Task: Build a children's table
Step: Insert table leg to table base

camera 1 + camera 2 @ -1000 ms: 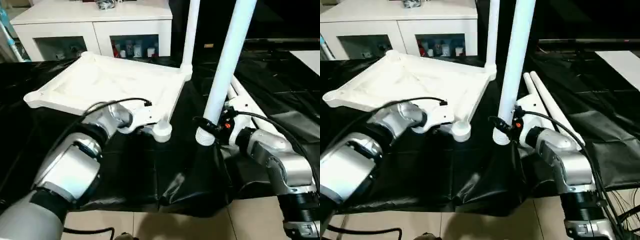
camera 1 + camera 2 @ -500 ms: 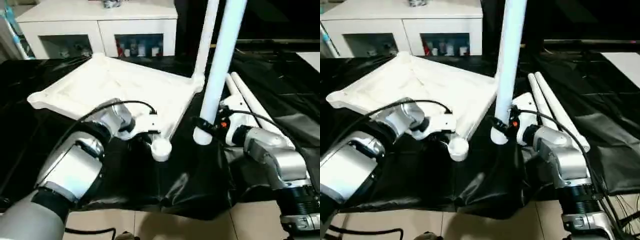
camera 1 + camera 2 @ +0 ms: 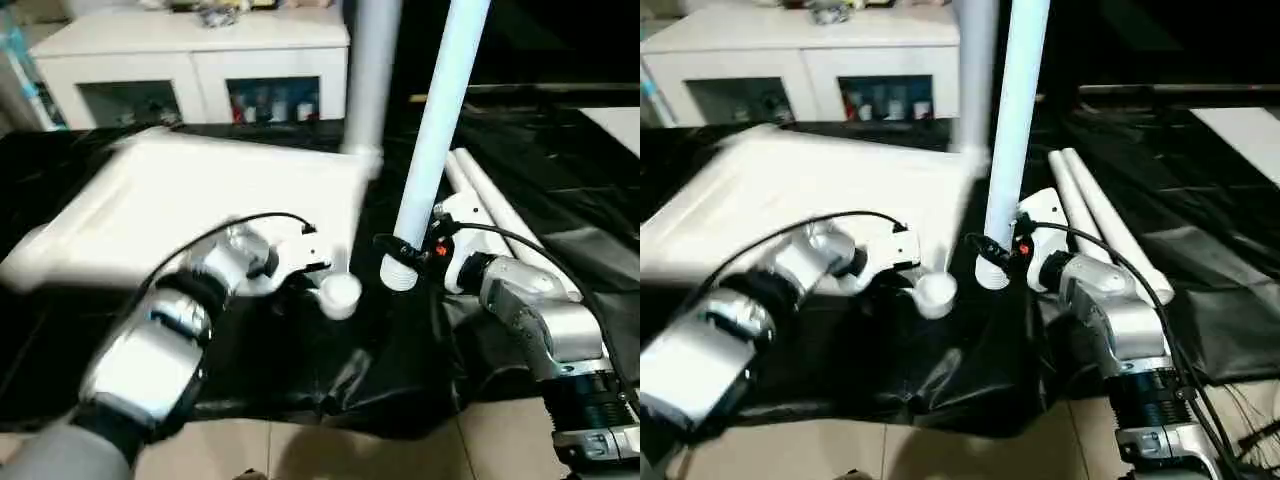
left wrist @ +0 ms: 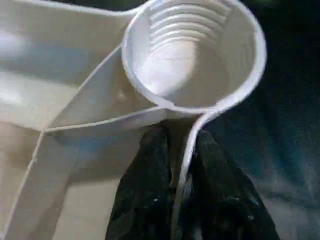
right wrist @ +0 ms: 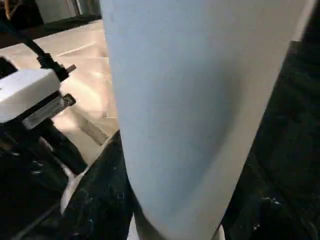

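Left wrist view shows the tabletop (image 4: 75,100) upside down, its empty corner socket (image 4: 195,55) with ridges inside, and the left gripper (image 4: 182,200) pinching the thin rim just below that socket, one black finger (image 4: 145,200) on each side of the plastic. From the head views the tabletop (image 3: 180,200) lies on black sheeting (image 3: 320,380) and looks tilted, with the gripped corner near the front edge; it is blurred there, so the tilt is probably real but hard to judge. One leg (image 3: 368,70) already stands in the far corner.

The right gripper (image 3: 405,255) is clamped on a second leg (image 3: 440,130) near its lower, ribbed end and holds it almost upright, just beside the empty socket (image 3: 340,292) but not yet over it. Two more legs (image 3: 500,210) lie on the sheeting behind the right arm. A white cabinet (image 3: 190,60) stands at the back.

To do this step well, the left gripper should keep the corner steady with the socket mouth facing up (a slanted socket will jam the leg). The leg end should be brought directly above the mouth, aligned with the axis, then pressed straight down or turned in.
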Controlling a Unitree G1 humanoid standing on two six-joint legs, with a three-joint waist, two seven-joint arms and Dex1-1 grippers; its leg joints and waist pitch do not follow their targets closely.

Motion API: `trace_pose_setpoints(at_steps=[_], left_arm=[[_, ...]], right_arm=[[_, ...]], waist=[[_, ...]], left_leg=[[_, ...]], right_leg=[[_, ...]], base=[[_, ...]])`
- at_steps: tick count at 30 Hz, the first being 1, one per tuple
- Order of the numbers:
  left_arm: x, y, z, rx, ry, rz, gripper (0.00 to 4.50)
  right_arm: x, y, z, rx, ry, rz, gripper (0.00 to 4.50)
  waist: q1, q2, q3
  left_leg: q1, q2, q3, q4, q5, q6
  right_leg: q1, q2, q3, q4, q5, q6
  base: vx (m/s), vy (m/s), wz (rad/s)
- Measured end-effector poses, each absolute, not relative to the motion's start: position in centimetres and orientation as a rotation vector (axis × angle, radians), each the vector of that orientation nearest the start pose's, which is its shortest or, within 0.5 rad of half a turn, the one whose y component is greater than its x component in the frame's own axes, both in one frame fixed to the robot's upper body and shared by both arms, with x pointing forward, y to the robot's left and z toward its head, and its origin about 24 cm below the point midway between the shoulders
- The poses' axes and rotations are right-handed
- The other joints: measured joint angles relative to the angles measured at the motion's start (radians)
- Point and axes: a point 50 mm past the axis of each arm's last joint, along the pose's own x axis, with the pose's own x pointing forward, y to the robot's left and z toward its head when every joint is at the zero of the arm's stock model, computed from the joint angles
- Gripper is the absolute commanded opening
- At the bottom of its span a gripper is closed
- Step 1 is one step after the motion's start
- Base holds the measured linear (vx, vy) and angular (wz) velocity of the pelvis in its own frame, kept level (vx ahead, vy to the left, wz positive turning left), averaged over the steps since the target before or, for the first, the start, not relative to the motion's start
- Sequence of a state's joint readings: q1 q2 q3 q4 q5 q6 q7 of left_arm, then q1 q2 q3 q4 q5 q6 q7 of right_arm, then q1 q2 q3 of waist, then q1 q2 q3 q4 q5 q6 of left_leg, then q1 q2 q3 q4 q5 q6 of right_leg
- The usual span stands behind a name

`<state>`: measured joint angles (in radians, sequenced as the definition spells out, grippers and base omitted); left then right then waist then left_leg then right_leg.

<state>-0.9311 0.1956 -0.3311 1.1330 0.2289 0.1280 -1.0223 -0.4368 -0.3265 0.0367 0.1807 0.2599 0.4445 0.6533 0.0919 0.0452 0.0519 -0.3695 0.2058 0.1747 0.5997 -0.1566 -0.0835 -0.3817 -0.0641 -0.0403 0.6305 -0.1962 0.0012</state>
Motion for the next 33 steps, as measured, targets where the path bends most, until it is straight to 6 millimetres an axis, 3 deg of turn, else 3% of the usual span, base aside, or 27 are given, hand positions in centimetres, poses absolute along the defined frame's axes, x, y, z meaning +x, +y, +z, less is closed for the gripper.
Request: trace_pose_setpoints(at_steps=[8, 15, 16, 23, 26, 33], left_arm=[[35.1, 10.1, 4.3, 0.62, 0.437, -1.11, 0.21], [34.5, 10.2, 4.2, 0.686, 0.336, -1.133, 0.12], [34.5, 10.2, 4.2, 0.686, 0.334, -1.134, 0.68], [34.1, 10.7, 4.6, 0.552, 0.321, -1.166, 1.26], [34.1, 11.4, 4.9, 0.536, 0.325, -1.179, 1.33], [34.5, 13.8, 5.4, 0.533, 0.38, -1.159, 1.33]], right_arm=[[32.0, -15.3, 8.8, -0.015, 0.228, 0.721, 1.87], [32.1, -15.2, 8.7, -0.028, 0.237, 0.716, 1.87], [32.1, -15.2, 8.6, -0.028, 0.238, 0.717, 1.87], [32.1, -15.0, 8.6, -0.027, 0.239, 0.723, 1.87], [32.3, -14.9, 8.8, -0.029, 0.234, 0.726, 1.87], [32.4, -14.9, 9.0, -0.034, 0.226, 0.727, 1.87]], waist=[[-0.002, -0.003, -0.001], [0.0, -0.003, -0.001], [0.0, -0.003, -0.001], [0.003, -0.013, 0.002], [0.004, -0.015, 0.001], [0.001, -0.015, 0.001]], left_leg=[[0.001, 0.0, 0.0, -0.003, 0.0, 0.0], [0.0, -0.001, 0.0, -0.012, 0.0, 0.0], [0.0, -0.001, 0.0, -0.013, 0.0, 0.0], [-0.008, -0.001, 0.0, -0.013, 0.0, 0.0], [-0.018, -0.001, 0.0, -0.012, 0.0, 0.0], [-0.018, 0.001, 0.001, -0.012, 0.0, 0.0]], right_leg=[[-0.001, 0.0, 0.0, -0.001, -0.003, 0.005], [-0.002, 0.0, 0.0, -0.006, -0.001, 0.002], [-0.002, 0.0, 0.0, -0.006, -0.002, 0.002], [-0.009, 0.0, 0.0, -0.009, -0.001, 0.002], [-0.017, 0.0, 0.0, -0.009, 0.0, 0.001], [-0.02, 0.002, -0.001, -0.006, 0.0, 0.0]], base=[[0.0, 0.0, 0.0], [0.0, 0.0, 0.0], [0.0, 0.0, 0.0], [0.0, 0.0, 0.0], [0.0, 0.0, 0.0], [0.0, 0.0, 0.0]])
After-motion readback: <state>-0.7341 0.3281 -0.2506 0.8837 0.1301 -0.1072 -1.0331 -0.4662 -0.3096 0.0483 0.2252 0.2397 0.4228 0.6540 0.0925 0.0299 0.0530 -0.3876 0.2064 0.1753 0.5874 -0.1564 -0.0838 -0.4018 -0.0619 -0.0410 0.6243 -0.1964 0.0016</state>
